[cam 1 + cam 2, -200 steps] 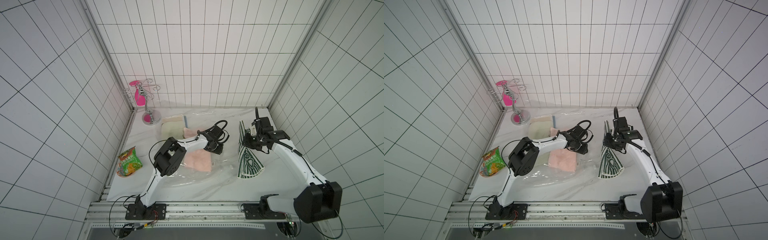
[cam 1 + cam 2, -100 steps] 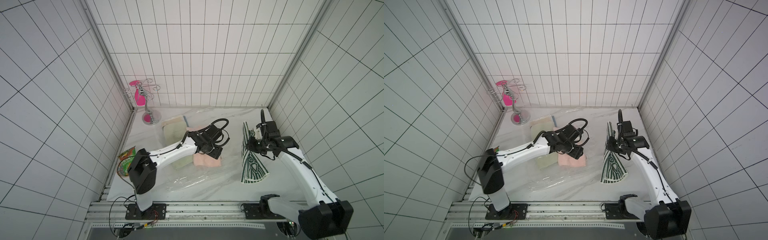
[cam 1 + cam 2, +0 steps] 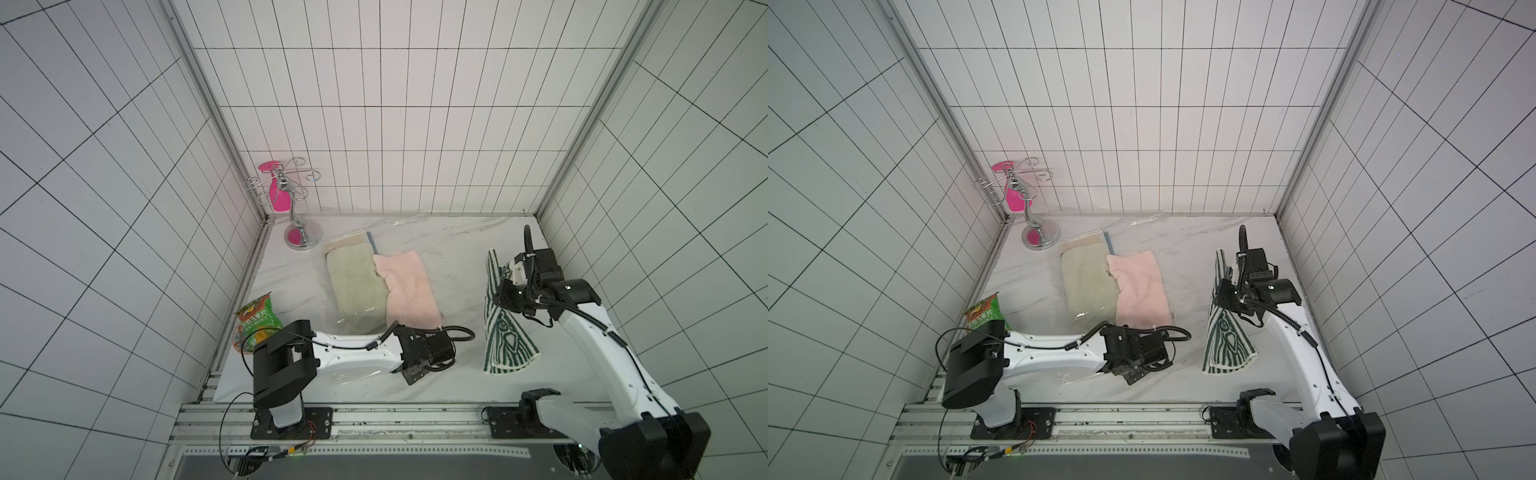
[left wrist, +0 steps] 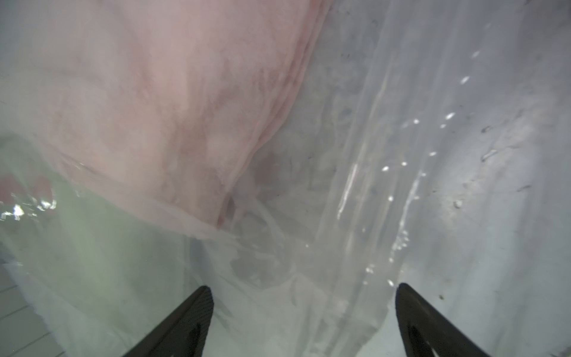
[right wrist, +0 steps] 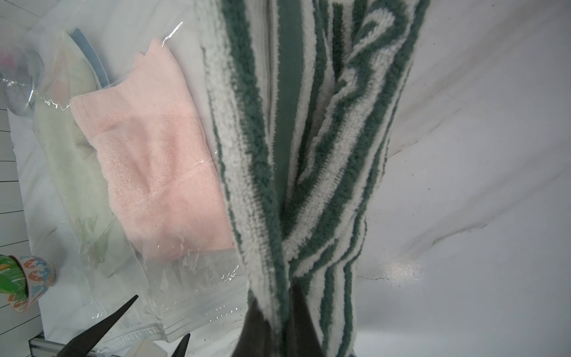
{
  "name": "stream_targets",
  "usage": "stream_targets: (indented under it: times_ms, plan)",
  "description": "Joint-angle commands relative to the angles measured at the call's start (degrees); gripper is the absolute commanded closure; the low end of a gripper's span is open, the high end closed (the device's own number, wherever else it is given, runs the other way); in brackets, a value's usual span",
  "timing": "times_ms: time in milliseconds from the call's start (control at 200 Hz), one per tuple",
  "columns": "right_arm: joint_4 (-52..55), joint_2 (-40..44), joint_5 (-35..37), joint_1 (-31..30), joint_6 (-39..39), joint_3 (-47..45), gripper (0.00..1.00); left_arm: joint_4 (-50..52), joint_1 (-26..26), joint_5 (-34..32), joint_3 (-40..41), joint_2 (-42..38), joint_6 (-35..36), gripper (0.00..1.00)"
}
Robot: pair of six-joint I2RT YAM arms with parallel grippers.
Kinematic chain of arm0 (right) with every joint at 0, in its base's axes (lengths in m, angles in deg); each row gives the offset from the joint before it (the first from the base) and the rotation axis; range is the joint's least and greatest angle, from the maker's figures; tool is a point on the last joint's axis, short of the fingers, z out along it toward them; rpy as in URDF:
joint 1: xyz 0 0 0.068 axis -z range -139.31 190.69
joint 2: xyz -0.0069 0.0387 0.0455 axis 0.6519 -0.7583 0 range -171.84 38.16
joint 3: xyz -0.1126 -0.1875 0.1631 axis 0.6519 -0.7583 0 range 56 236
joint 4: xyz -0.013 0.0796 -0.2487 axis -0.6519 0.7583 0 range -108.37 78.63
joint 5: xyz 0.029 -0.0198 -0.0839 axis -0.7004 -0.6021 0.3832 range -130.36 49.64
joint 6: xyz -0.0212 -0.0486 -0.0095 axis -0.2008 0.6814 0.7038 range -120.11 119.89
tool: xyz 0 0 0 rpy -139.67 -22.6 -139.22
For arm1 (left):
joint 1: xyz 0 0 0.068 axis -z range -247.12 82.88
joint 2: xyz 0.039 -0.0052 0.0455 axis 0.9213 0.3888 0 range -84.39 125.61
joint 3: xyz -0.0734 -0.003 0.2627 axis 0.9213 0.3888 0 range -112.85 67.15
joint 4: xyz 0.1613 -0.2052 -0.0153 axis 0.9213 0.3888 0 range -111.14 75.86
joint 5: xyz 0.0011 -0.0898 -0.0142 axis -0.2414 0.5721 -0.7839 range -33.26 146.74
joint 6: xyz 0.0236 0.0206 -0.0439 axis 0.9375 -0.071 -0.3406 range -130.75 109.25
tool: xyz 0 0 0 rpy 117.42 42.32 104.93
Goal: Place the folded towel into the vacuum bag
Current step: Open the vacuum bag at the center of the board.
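Left wrist view: my left gripper (image 4: 303, 287) stands spread and empty at the vacuum bag (image 4: 364, 148) mouth, with the pink towel (image 4: 148, 92) lying inside. My right gripper (image 5: 278, 312) pinches the hanging green-striped towel (image 5: 293, 139) — next, I judge, the mouth must be held open for it.

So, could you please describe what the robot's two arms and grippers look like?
The left arm and right arm share smooth white link shells and chunky black joint housings, mounted on a silver rail. Thin black cables run along the links, and a ribbed black hose loops at each wrist. The left gripper and right gripper have slim, black, tapering fingers. No markings are legible.
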Motion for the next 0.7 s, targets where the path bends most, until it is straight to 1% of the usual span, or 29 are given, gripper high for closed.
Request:
stream_targets:
  times_ms: [0, 30, 50, 75, 100, 160, 205, 250, 305, 360, 390, 425, 460, 545, 695]
  plan:
    - [-0.11, 1.24, -2.57, 0.3, -1.05, -2.36, 1.0, -2.57, 0.08, -11.83, -0.04, 3.03, 2.7, 0.17]
    - [-0.4, 1.5, -3.06, 0.28, -1.26, -3.03, 1.0, -3.39, 0.07, -12.61, 0.4, 3.28, 3.18, 0.24]
    - [-0.5, 1.72, -3.42, 0.19, -1.4, -3.36, 1.0, -3.92, 0.07, -13.0, 0.6, 3.28, 3.42, 0.32]
    - [-0.49, 2.07, -3.8, 0.09, -1.53, -3.83, 1.0, -4.51, 0.01, -13.33, 0.8, 3.09, 3.62, 0.46]
    - [-0.49, 2.42, -4.18, -0.01, -1.59, -4.34, 1.0, -4.77, -0.02, -13.44, 0.81, 2.75, 3.92, 0.58]
    - [0.13, 3.94, -4.9, -0.42, -1.75, -5.98, 1.0, -4.82, -0.38, -13.64, 0.19, 0.61, 5.06, 0.8]
    - [1.17, 5.89, -4.89, -1.55, -2.25, -7.52, 1.0, -4.13, -2.03, -12.12, -1.25, -2.07, 5.65, 0.91]
    - [1.88, 8.78, -3.95, -3.51, -3.64, -9.17, 1.0, -2.56, -5.59, -7.66, -3.95, -5.11, 5.36, 1.0]
    - [1.99, 12.1, -2.62, -6.99, -5.9, -10.88, 1.0, -1.73, -12.03, 0.72, -7.19, -8.68, 4.4, 1.0]
    - [2.34, 14.71, -1.99, -10.62, -7.43, -11.28, 1.0, -2.33, -18.77, 10.59, -9.91, -10.76, 3.51, 1.0]
    - [2.67, 15.95, -1.54, -12.72, -7.76, -11.13, 1.0, -2.78, -21.75, 14.27, -11.37, -11.15, 3.45, 1.0]
    - [2.75, 17.04, -1.18, -15.45, -7.6, -10.84, 1.0, -3.47, -23.92, 16.88, -12.72, -11.13, 3.91, 1.0]
    - [2.89, 17.92, -0.93, -17.98, -7.21, -10.39, 1.0, -4.16, -24.95, 18.57, -13.79, -10.75, 5.32, 1.0]
    - [4.45, 18.72, 1.14, -23.65, -5.41, -8.14, 1.0, -4.38, -26.28, 19.03, -17.27, -8.25, 6.63, 1.0]
    - [9.82, 15.92, 8.01, -32.83, -2.6, -0.82, 1.0, 1.5, -30.09, 22.59, -28.18, -1.29, 4.35, 1.0]
